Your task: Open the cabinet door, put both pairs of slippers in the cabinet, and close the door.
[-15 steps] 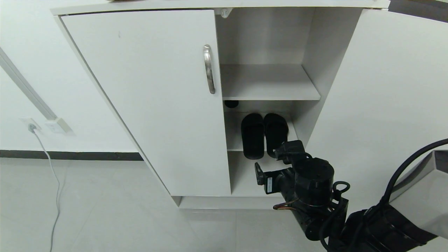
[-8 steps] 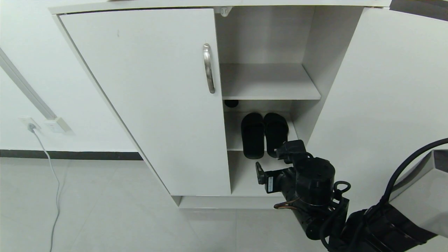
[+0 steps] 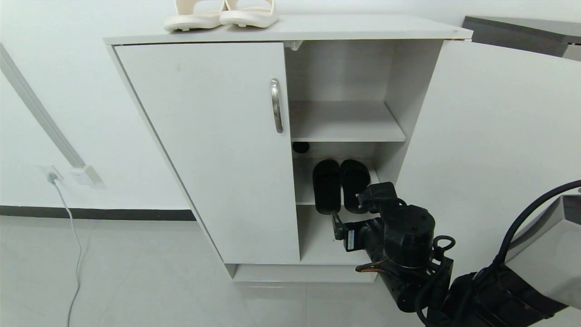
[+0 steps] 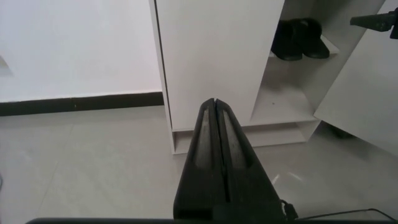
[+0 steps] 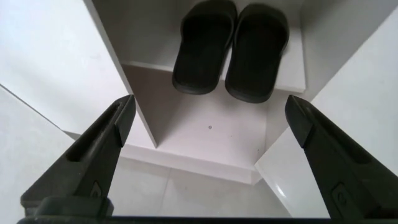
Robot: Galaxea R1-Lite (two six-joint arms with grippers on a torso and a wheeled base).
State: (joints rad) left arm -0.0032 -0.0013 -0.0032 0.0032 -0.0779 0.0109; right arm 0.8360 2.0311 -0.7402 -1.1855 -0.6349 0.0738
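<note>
A pair of black slippers (image 3: 340, 185) lies side by side on the middle shelf of the white cabinet (image 3: 372, 32), toes inward. A cream pair of slippers (image 3: 222, 17) rests on the cabinet top at its left. The right door (image 3: 490, 136) stands swung open; the left door (image 3: 213, 145) is closed. My right gripper (image 3: 352, 211) is open and empty, just in front of the black slippers (image 5: 233, 46) and slightly below their shelf, its fingers (image 5: 106, 143) spread wide. My left gripper (image 4: 214, 109) is shut on nothing, low over the floor and some way from the cabinet's base.
The upper shelf (image 3: 345, 122) and the bottom compartment (image 3: 317, 245) hold nothing. A small dark round thing (image 3: 300, 146) sits at the back under the upper shelf. A wall socket with a hanging cable (image 3: 52, 177) is at the left. Grey tiled floor (image 3: 136, 281) lies open before the cabinet.
The head view has shifted, so the cabinet top with the cream slippers now shows. The black slippers lie as before; the right gripper stays open in front of them.
</note>
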